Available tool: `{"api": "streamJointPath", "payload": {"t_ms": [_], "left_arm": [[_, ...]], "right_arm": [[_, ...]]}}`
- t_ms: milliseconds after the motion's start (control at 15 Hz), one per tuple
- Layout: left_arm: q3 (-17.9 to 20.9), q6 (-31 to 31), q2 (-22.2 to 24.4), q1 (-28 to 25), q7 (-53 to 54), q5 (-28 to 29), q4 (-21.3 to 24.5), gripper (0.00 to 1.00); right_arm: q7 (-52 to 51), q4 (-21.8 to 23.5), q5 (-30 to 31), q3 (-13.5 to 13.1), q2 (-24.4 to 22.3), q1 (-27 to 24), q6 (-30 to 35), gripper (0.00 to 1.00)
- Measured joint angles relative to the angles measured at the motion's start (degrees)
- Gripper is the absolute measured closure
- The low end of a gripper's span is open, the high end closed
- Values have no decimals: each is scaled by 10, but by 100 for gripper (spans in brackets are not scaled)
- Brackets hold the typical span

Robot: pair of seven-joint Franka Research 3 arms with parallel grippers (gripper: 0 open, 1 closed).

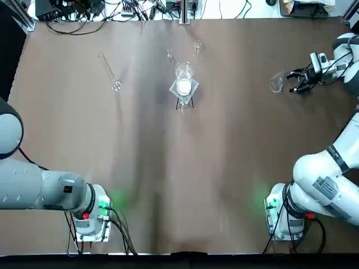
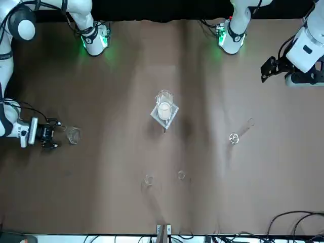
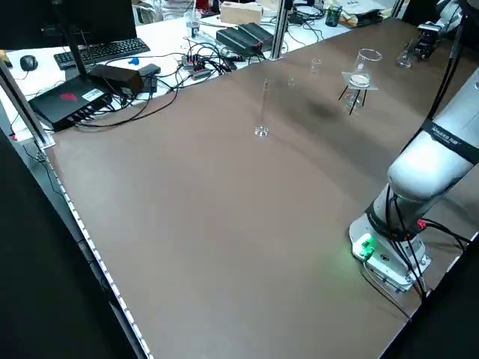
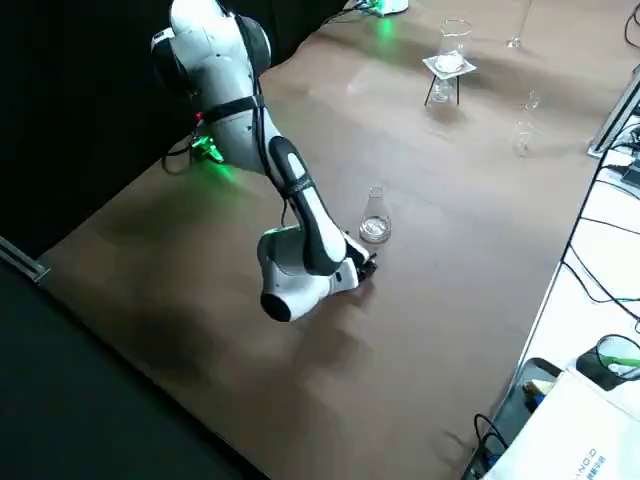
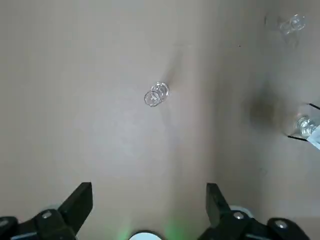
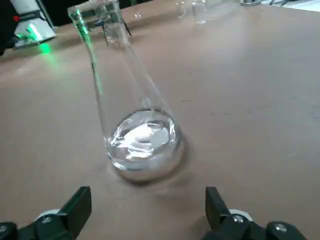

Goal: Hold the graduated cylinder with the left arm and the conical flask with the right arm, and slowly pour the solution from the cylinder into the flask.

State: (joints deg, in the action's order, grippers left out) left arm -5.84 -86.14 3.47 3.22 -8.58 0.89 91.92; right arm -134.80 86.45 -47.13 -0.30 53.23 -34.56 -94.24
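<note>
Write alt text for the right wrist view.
The conical flask stands upright on the brown table just ahead of the open right gripper, not yet between its fingers, with clear liquid pooled in its base. Behind it stand a beaker and small glass vials.

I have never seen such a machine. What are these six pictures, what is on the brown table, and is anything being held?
These are two robot arms fixed at one table edge. Four cameras look from overhead, across the table and each side; two sit on the wrists. Each arm ends in a gripper with two jaws.

On the table stand a thin graduated cylinder, a beaker on a small stand in the middle, two tiny vials behind it, and a conical flask with some clear liquid.

Nothing is held. The right gripper is low beside the flask, jaws open, not touching it. The left gripper hangs high above the table, jaws open, looking down on the cylinder.
</note>
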Motion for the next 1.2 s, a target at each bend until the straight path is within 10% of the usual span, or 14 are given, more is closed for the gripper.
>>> {"api": "streamJointPath", "payload": {"t_ms": [600, 1200], "left_arm": [[0, 0, 0, -1, 0, 0, 0, 0], [2, 0, 0, -2, 4, 0, 0, 0]], "right_arm": [[247, -54, 123, 3, -59, 65, -5, 0], [685, -60, 263, 7, -249, 221, 83, 0]]}}
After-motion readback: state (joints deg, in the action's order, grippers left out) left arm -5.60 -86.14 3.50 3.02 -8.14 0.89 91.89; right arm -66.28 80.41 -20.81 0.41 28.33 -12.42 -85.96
